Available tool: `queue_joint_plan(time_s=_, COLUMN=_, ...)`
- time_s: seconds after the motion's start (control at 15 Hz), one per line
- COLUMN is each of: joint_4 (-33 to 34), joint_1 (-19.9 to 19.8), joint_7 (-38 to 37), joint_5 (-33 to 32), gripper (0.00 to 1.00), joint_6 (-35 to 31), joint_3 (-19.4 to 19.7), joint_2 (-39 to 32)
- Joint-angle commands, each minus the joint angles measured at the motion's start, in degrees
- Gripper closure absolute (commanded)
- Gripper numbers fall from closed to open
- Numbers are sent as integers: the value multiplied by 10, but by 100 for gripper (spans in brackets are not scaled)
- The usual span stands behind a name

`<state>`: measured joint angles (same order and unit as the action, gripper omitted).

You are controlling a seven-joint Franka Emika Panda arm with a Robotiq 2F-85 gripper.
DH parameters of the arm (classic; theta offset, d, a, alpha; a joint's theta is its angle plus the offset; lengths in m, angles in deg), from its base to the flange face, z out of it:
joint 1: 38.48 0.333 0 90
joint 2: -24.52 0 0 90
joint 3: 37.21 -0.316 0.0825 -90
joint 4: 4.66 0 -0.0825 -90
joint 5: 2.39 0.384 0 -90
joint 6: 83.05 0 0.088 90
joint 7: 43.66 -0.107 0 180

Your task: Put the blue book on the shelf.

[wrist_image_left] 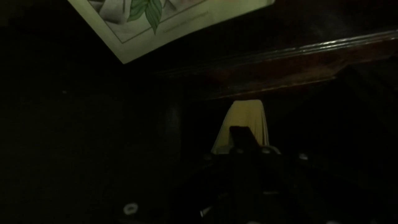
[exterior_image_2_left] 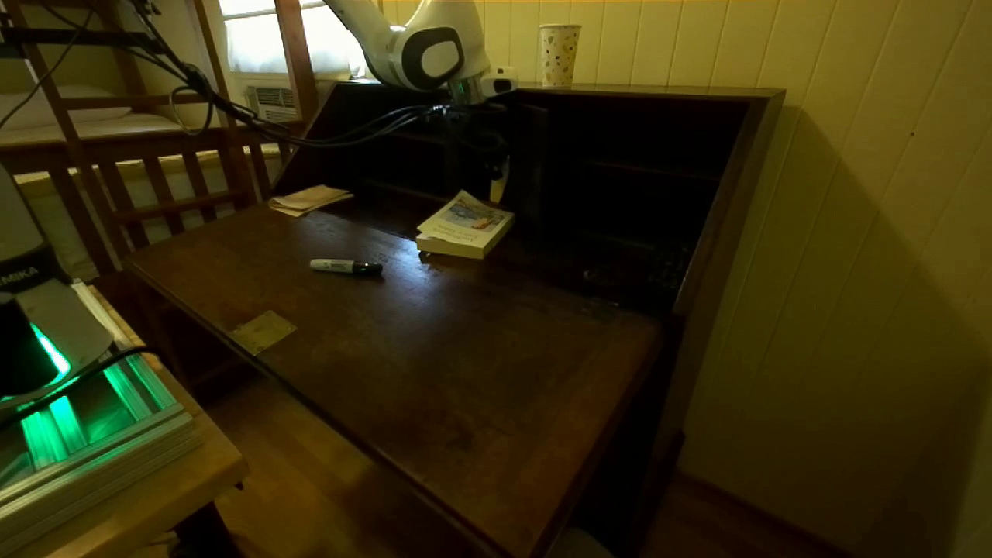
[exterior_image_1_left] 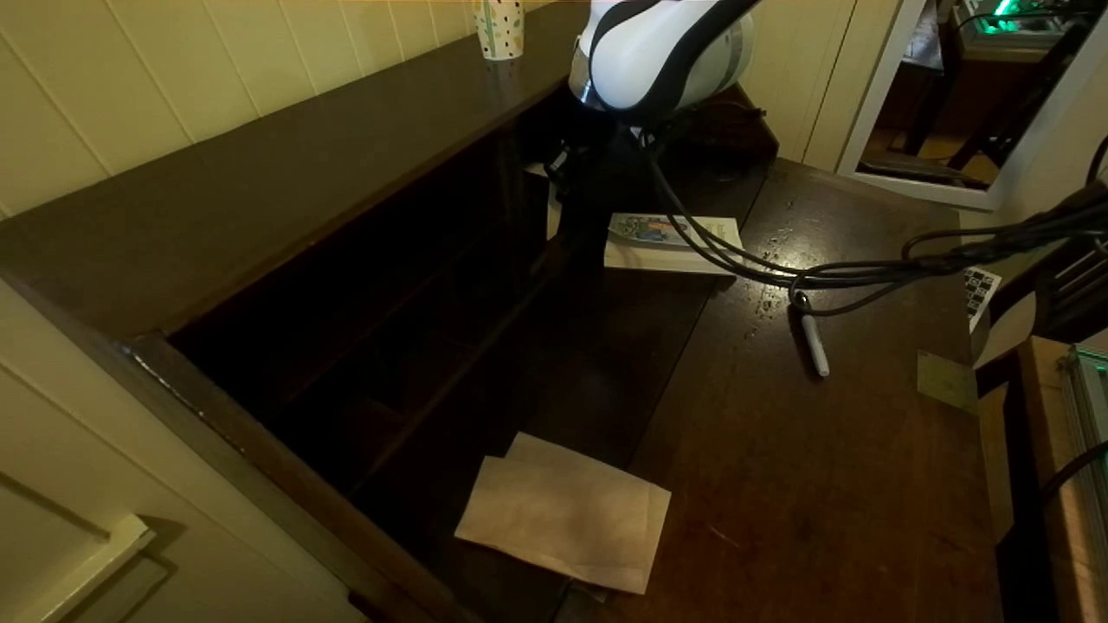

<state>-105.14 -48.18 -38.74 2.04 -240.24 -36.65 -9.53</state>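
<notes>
The blue book (wrist_image_left: 247, 113), with yellowish page edges and a cover too deep in shadow to make out, stands upright right at the fingertips, its pages facing the black metal gripper (wrist_image_left: 239, 128). That gripper is closed — fingertips together — and overlaps the page edges in the wrist view; whether it touches them I cannot tell. Just ahead of the gripper, and around the book, is the shelf (exterior_image_1_left: 277, 186), a long dark-brown wooden unit of square cubbies under a flat top board; the book sits in one of them. Near the gripper, outside the cubby, a thick white-covered book (exterior_image_2_left: 465, 225) with a coloured picture lies flat on the dark-brown wooden desk surface (exterior_image_2_left: 434, 387). Farther from the gripper lie a white, black-capped marker (exterior_image_2_left: 346, 267) and, well apart, some loose tan paper sheets (exterior_image_1_left: 567, 510). Directly above the gripper is the white-and-black robot arm (exterior_image_1_left: 666, 52); also higher than the fingertips, on the top board, stands a white speckled paper cup (exterior_image_2_left: 559, 54).
</notes>
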Motion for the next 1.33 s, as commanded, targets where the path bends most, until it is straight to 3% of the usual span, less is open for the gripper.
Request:
queue_joint_plan(time_s=0.0, joint_4=-24, joint_1=8, joint_7=-10, joint_5=-7, gripper=100, joint_6=24, joint_3=13, joint_2=29)
queue_joint_plan(time_s=0.8, joint_4=-91, joint_1=35, joint_7=-14, joint_5=-73, gripper=100, joint_6=134, joint_3=53, joint_2=98)
queue_joint_plan(time_s=1.13, joint_4=-119, joint_1=33, joint_7=-7, joint_5=-99, gripper=100, joint_6=152, joint_3=63, joint_2=107)
queue_joint_plan(time_s=1.27, joint_4=-127, joint_1=31, joint_7=-6, joint_5=-106, gripper=100, joint_6=131, joint_3=67, joint_2=99)
